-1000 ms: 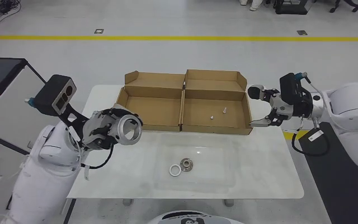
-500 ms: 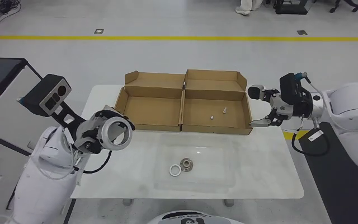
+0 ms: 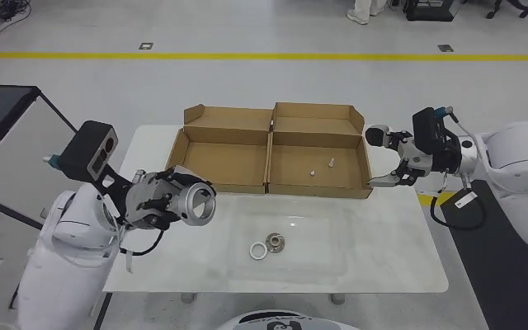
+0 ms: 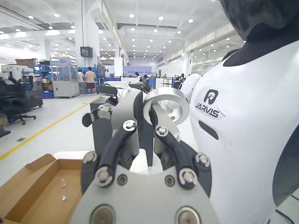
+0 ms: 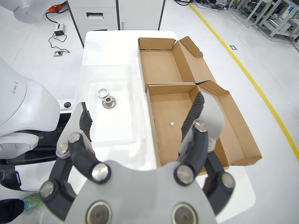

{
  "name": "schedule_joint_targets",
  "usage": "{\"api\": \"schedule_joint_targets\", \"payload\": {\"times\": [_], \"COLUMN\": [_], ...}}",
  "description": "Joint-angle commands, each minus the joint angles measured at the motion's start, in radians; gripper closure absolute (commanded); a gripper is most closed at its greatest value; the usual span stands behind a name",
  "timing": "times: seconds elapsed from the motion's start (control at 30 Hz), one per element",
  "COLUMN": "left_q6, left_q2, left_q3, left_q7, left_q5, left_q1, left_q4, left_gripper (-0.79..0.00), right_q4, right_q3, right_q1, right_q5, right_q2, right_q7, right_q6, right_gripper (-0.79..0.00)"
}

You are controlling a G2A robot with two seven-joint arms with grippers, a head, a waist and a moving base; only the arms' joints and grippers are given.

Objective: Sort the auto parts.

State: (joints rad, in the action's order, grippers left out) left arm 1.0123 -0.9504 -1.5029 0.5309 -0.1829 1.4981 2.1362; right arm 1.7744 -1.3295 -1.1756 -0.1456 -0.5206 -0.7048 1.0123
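Observation:
My left gripper [image 3: 183, 204] is shut on a large silver metal ring [image 3: 198, 204] and holds it above the table's left side. In the left wrist view one finger sits inside the ring [image 4: 168, 104] and one outside, at my left gripper [image 4: 146, 112]. A small ring [image 3: 258, 250] and a flanged hub [image 3: 274, 242] lie in a clear tray [image 3: 318, 247]. Two small screws [image 3: 330, 162] lie in the right cardboard box [image 3: 293, 165]. My right gripper [image 3: 382, 157] stands open by that box's right end, nothing between its fingers [image 5: 85, 117].
The left cardboard box [image 3: 223, 165] has a bare floor. Both boxes stand side by side at the table's back with flaps raised. In the right wrist view the ring [image 5: 102, 92] and hub [image 5: 108, 101] lie beside the boxes. A white cabinet [image 3: 12, 103] stands left of the table.
My left arm swung the large ring back to the left, then right again toward the table's middle, turning the wrist. The right arm has kept still.

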Motion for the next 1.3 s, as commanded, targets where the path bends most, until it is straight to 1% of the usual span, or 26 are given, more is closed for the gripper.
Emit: {"api": "schedule_joint_targets", "payload": {"times": [0.0,0.17,0.43,0.53,0.67,0.9,1.13,1.27], "left_q6": [0.000,0.000,0.000,0.000,0.000,0.000,0.000,0.000], "left_q2": [-0.002,-0.010,-0.034,-0.046,-0.060,-0.076,-0.087,-0.092], "left_q3": [0.001,0.015,0.009,-0.009,-0.031,-0.065,-0.067,-0.062], "left_q7": [-0.011,-0.031,0.007,0.055,0.124,0.223,0.210,0.191], "left_q5": [-0.030,-0.164,-0.395,-0.439,-0.448,-0.311,-0.252,-0.274], "left_q1": [0.005,0.010,0.005,0.004,0.011,0.030,0.044,0.050], "left_q4": [0.003,0.018,0.030,0.020,0.003,-0.036,-0.035,-0.022], "left_gripper": [0.000,0.000,0.000,0.000,0.000,0.000,0.000,0.000], "right_q4": [0.000,0.000,0.000,0.000,0.000,0.000,0.000,0.000], "right_q3": [0.000,0.000,0.000,0.000,0.000,0.000,0.000,0.000], "right_q1": [0.000,0.000,0.000,0.000,0.000,0.000,0.000,0.000], "right_q5": [0.000,0.000,0.000,0.000,0.000,0.000,0.000,0.000], "right_q2": [0.000,0.000,0.000,0.000,0.000,0.000,0.000,0.000], "right_q7": [0.000,0.000,0.000,0.000,0.000,0.000,0.000,0.000], "right_q6": [0.000,0.000,0.000,0.000,0.000,0.000,0.000,0.000], "right_gripper": [-0.785,-0.785,-0.785,-0.785,-0.785,-0.785,-0.785,-0.785]}}
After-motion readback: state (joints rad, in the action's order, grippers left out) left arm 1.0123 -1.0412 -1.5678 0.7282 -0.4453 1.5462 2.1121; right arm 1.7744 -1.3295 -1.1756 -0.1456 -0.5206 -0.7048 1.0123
